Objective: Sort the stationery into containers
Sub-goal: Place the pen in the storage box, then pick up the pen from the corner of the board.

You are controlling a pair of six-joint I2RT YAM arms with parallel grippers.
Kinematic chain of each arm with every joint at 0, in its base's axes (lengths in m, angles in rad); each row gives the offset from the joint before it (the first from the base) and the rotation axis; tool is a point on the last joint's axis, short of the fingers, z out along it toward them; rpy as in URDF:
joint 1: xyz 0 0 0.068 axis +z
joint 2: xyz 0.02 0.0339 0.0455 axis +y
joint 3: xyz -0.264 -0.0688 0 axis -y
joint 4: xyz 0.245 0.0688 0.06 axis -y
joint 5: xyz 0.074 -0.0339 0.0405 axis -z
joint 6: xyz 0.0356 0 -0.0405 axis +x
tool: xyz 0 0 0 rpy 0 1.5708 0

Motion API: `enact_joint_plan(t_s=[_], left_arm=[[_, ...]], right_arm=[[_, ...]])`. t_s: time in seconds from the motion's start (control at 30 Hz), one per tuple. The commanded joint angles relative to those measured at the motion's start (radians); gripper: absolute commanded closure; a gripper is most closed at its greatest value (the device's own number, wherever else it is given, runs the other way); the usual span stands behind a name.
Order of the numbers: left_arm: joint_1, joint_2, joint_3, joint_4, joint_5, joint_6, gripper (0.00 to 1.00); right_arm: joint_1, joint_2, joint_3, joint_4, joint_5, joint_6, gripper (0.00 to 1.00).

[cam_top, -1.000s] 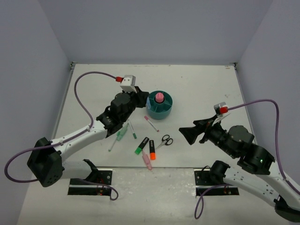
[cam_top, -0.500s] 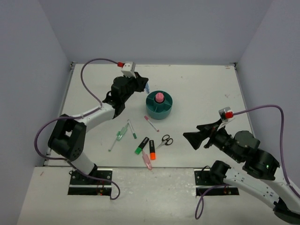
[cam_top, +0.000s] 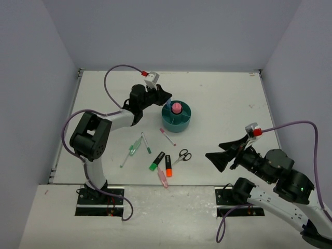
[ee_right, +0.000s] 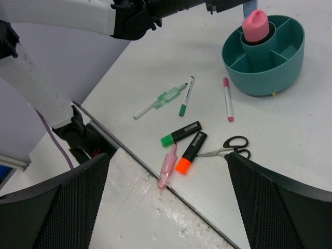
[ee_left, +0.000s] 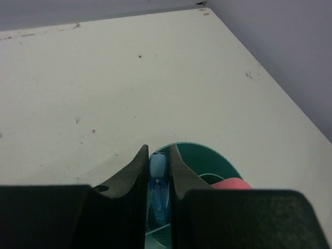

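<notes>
Marker (ee_left: 157, 188), blue, is pinched between the left pincer's (ee_left: 156, 151) fingers, with the organizer (ee_left: 205, 151) rim just beneath its tips. It is probably light, stiff and slick, so a mid-barrel hold suits it. Right pincer (cam_top: 213, 157) hangs spread, well apart.

white table (cam_top: 228, 98), teal organizer (cam_top: 182, 124), pens (cam_top: 147, 143), highlighters (cam_top: 168, 166), scissors (cam_top: 182, 155)

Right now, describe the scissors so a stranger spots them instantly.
Start at the round teal organizer. Toward the arm bases lies an orange highlighter; the scissors sit just right of it, the only item with black loop handles.
</notes>
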Motion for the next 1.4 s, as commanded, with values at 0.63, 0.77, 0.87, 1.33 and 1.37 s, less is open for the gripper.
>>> enact_joint_plan(t_s=[0.63, 0.77, 0.87, 1.33, 1.37], left_arm=[[0.008, -0.477, 0.041, -0.449, -0.309, -0.074, 0.0], [0.008, -0.728, -0.024, -0.752, -0.44, -0.188, 0.0], [0.008, -0.911, -0.113, -0.922, -0.514, -0.248, 0.0], [0.008, -1.386, -0.099, -1.399, -0.801, -0.01, 0.0], [0.008, -1.398, -0.124, -1.396, -0.823, -0.01, 0.0]], right_arm=[[0.0, 0.183, -0.112, 0.188, -0.083, 0.038, 0.01], [0.024, 0.446, -0.093, 0.225, -0.049, 0.155, 0.01], [0.125, 0.607, -0.045, 0.224, 0.141, 0.265, 0.01], [0.3, 1.149, 0.172, 0.273, 0.304, 0.434, 0.08], [0.306, 1.177, 0.207, 0.274, 0.288, 0.41, 0.13]])
